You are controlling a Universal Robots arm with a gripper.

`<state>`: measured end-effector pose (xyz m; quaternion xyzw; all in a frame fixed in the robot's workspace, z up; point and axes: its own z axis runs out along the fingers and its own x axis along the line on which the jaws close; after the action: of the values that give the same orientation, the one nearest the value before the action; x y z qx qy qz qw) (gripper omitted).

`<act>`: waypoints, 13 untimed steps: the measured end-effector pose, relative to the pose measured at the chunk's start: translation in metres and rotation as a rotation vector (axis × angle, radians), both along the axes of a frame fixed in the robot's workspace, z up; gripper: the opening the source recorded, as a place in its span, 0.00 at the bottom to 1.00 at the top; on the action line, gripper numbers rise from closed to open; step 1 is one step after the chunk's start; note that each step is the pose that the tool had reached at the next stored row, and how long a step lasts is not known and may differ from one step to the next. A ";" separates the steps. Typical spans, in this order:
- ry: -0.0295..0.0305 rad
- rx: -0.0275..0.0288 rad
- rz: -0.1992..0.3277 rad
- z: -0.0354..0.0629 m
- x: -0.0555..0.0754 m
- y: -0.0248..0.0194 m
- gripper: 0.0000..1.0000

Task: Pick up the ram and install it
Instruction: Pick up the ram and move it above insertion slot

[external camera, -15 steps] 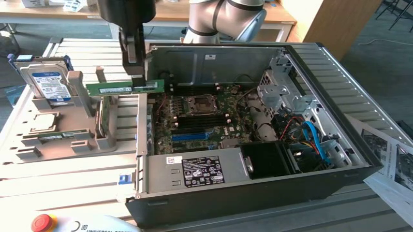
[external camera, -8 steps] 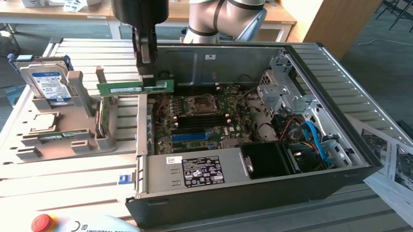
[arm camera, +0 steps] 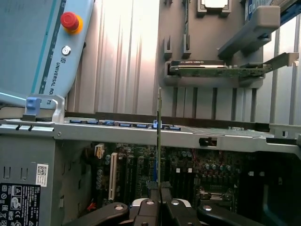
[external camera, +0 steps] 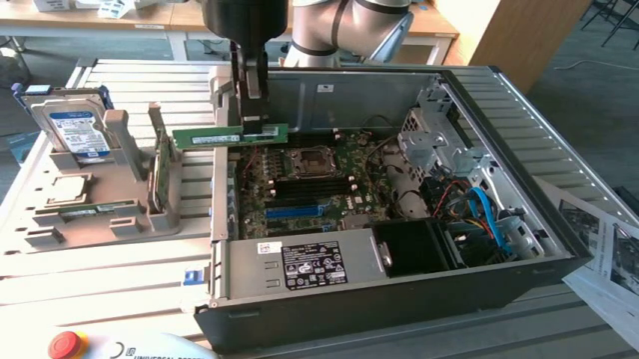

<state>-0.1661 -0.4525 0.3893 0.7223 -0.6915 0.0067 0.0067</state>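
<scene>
The ram (external camera: 227, 135) is a narrow green stick with a white sticker. It hangs level above the open computer case's wall on the exterior view's left, with my gripper (external camera: 254, 120) shut on its top edge. In the wrist view the ram (arm camera: 159, 136) appears edge-on as a thin vertical strip rising from my gripper (arm camera: 160, 195), whose black fingers (arm camera: 149, 207) press on both faces. Beneath it lies the motherboard (external camera: 310, 187) with its CPU socket (external camera: 307, 161). The stick is well above the board and touches nothing in the case.
A grey parts tray (external camera: 60, 235) at the exterior view's left carries a hard drive (external camera: 75, 127), an upright expansion card (external camera: 160, 168) and a CPU (external camera: 62, 188). Drive cage (external camera: 435, 138), cables (external camera: 479, 209) and power supply (external camera: 299, 265) crowd the case. A teach pendant's red button (arm camera: 70, 21) sits at the front.
</scene>
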 end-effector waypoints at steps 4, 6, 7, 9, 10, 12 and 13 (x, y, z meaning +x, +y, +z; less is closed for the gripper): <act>0.0002 -0.0001 0.000 0.0000 0.012 -0.0007 0.12; 0.0002 -0.0001 0.000 0.0000 0.018 -0.0011 0.12; 0.0003 -0.0001 0.000 0.0000 0.021 -0.0014 0.12; 0.0003 -0.0001 0.000 0.0000 0.027 -0.0019 0.12; 0.0004 -0.0001 0.000 0.0000 0.030 -0.0022 0.12; 0.0005 -0.0001 0.000 0.0001 0.036 -0.0027 0.12; 0.0005 -0.0001 0.000 0.0000 0.039 -0.0029 0.12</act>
<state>-0.1271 -0.4554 0.3893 0.7223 -0.6916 0.0065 0.0069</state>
